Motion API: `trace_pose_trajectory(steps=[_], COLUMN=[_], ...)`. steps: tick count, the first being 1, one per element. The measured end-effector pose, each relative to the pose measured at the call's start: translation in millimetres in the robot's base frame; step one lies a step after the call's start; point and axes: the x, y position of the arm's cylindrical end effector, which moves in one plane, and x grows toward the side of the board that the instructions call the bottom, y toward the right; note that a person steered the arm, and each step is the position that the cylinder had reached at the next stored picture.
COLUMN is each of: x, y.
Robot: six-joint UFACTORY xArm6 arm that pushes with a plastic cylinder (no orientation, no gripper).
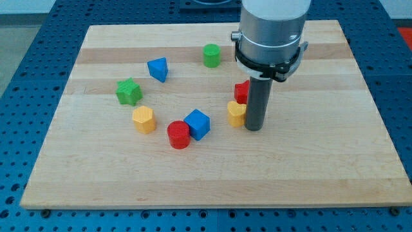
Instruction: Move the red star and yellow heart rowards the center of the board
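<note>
The red star (241,91) sits right of the board's middle, partly hidden behind my rod. The yellow heart (236,113) lies just below it, touching it. My tip (254,128) rests on the board right beside the yellow heart, on its right side and touching or nearly touching it. The rod's shaft covers the red star's right edge.
A wooden board (322,167) holds the other blocks: a green cylinder (211,55) at the top, a blue block (158,69), a green star (129,91), a yellow hexagon (144,120), a red cylinder (178,135) and a blue cube (197,124).
</note>
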Motion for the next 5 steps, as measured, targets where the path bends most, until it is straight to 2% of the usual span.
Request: trace_pose_trajectory(steps=[5], x=[0.0], y=[-28.4])
